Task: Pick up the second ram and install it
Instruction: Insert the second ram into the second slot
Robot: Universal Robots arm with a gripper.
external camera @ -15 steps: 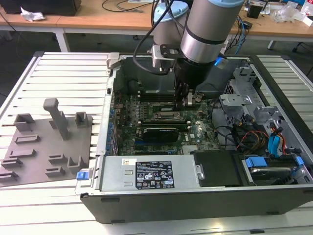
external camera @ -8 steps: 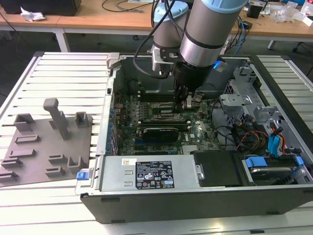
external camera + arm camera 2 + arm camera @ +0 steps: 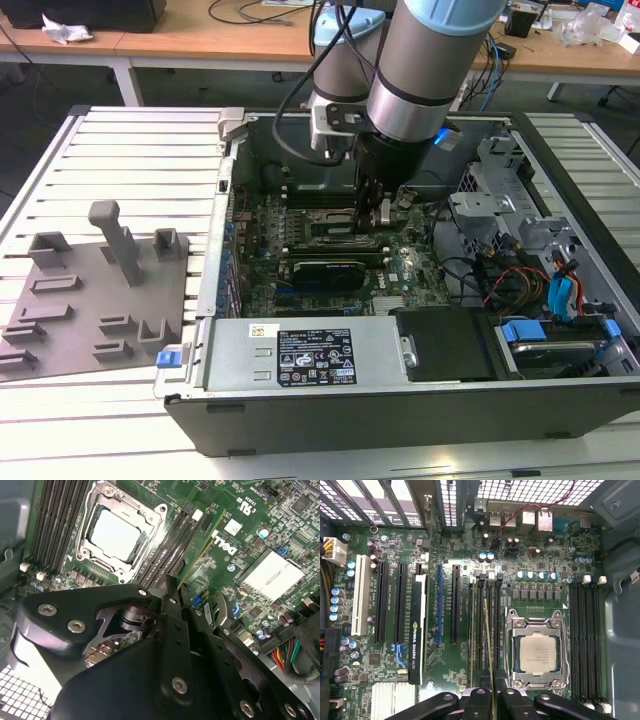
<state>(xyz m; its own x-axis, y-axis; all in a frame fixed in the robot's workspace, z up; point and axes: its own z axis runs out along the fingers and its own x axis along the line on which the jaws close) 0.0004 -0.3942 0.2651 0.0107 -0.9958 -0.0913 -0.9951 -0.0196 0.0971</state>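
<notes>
The second ram (image 3: 488,645) is a thin green stick seen edge-on, clamped between the black fingers of my gripper (image 3: 492,696). It hangs just over the bank of black memory slots (image 3: 481,630) beside the CPU socket (image 3: 536,652). In the second wrist view the second ram (image 3: 202,545) runs along those slots (image 3: 172,540), with my gripper (image 3: 176,587) shut on its middle. From the exterior view, my gripper (image 3: 368,222) reaches down into the open computer case (image 3: 400,410) over the motherboard (image 3: 400,270). Whether the stick touches a slot cannot be told.
A graphics card (image 3: 417,630) stands in a slot a few slots away. A second bank of memory slots (image 3: 585,640) lies beyond the CPU. A grey plastic tray (image 3: 95,290) sits on the exterior view's left. The power supply (image 3: 300,355) and drive cables (image 3: 540,285) crowd the case.
</notes>
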